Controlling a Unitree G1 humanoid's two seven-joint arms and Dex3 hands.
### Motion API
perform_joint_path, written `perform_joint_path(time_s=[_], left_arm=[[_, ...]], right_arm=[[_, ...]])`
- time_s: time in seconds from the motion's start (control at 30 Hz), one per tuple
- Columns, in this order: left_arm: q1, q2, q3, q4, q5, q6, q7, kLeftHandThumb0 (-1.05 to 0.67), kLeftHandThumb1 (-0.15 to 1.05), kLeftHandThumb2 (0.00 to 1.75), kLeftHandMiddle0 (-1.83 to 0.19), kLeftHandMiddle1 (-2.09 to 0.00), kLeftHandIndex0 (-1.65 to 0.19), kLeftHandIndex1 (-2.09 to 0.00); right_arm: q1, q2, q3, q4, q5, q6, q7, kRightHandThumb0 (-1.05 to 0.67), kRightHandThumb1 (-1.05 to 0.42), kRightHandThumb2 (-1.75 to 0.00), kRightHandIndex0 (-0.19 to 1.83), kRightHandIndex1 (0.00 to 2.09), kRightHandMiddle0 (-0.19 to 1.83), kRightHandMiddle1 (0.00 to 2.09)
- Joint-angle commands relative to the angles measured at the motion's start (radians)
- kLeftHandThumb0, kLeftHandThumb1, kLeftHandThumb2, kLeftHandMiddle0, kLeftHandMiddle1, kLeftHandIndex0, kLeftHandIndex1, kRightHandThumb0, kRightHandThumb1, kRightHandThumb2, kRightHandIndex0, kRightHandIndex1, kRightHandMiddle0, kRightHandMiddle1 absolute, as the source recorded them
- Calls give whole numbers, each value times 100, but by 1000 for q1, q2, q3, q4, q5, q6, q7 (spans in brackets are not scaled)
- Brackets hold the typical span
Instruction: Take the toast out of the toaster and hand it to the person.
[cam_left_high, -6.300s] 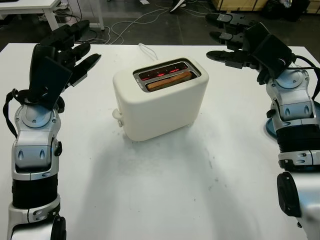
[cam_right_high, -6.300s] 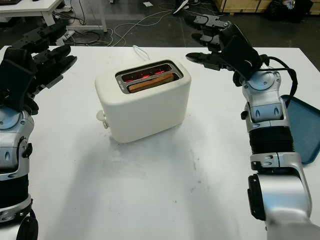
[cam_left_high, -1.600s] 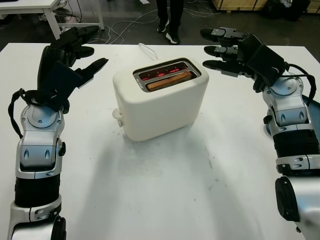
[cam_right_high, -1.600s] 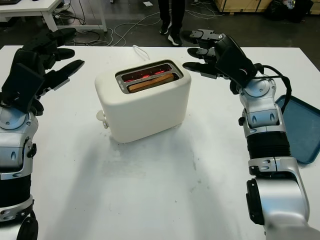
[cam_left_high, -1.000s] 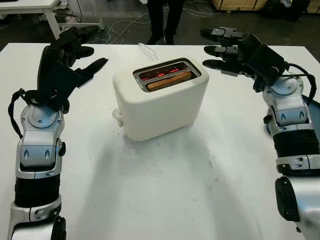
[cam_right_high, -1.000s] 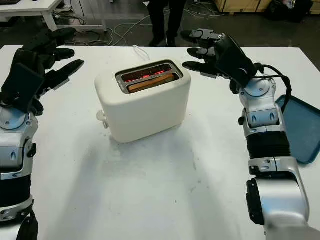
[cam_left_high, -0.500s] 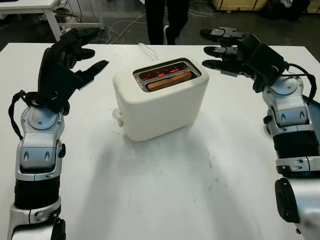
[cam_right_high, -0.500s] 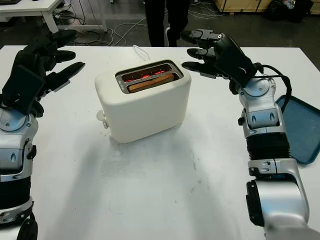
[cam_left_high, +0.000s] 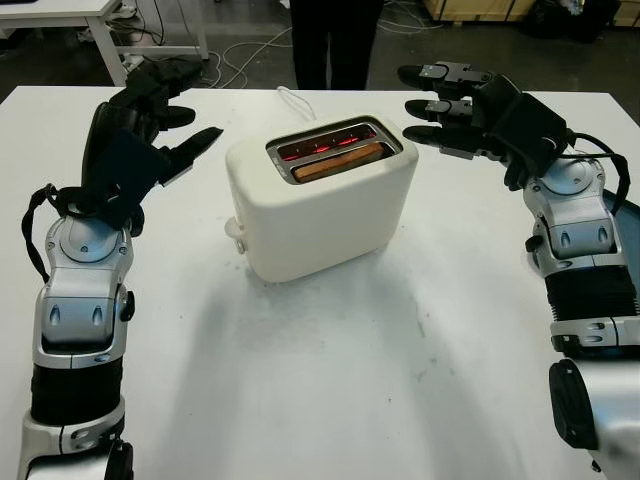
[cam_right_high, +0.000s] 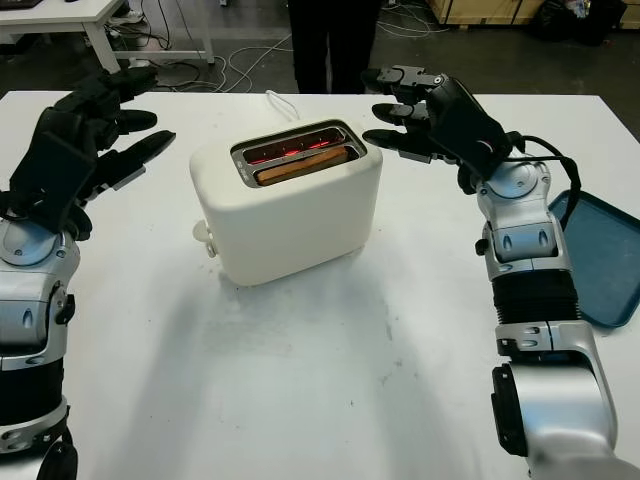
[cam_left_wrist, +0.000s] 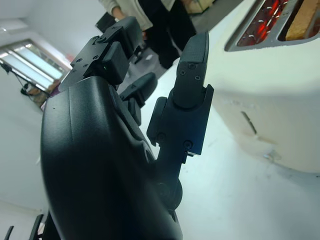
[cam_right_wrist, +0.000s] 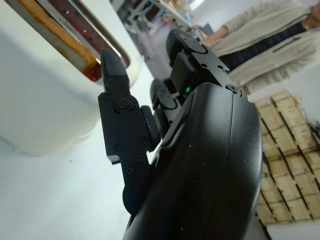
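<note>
A cream toaster (cam_left_high: 320, 205) stands in the middle of the white table (cam_left_high: 330, 400). A brown slice of toast (cam_left_high: 338, 161) sits low in its near slot, and the far slot glows red inside. My right hand (cam_left_high: 440, 100) hovers open just right of the toaster's top, fingers pointing toward the slots. My left hand (cam_left_high: 165, 110) is raised open to the toaster's left, a short way off. A person in dark trousers (cam_left_high: 330, 40) stands at the table's far edge, behind the toaster. In the right wrist view the toast (cam_right_wrist: 55, 30) shows close by.
A blue tray (cam_right_high: 600, 265) lies at the table's right edge beside my right forearm. The toaster's white cord (cam_left_high: 290, 97) runs off the far edge. Cables and a desk leg lie on the floor beyond the table.
The person has walked up to the table's far edge. My right hand has edged left toward the toaster top, and my left hand has shifted slightly right.
</note>
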Motion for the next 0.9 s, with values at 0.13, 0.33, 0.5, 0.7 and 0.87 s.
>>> perform_joint_path(time_s=[0.13,0.33,0.5,0.7,0.87], left_arm=[[23,-8,-5,-28,-15,35,-11,-39,92,6,-8,-95,-34,-34],[18,-10,-14,-38,-5,58,-10,-41,92,6,-9,-96,-34,-35],[16,-8,-21,-48,-6,74,-13,-42,92,7,-9,-95,-34,-36],[11,-14,-24,-62,-12,97,-15,-41,92,7,-9,-95,-33,-36],[9,-13,-25,-57,-8,81,-18,-41,92,7,-9,-96,-33,-37]], right_arm=[[15,-1,3,-14,3,-7,-1,-34,-91,0,55,5,54,1],[21,5,2,-17,4,-19,-10,-33,-90,0,55,6,55,2],[23,7,5,-23,5,-16,-8,-33,-90,0,55,6,55,1],[23,5,12,-37,-1,7,-9,-33,-90,0,54,7,54,1],[22,5,13,-39,2,13,-8,-34,-89,0,55,8,55,2]])
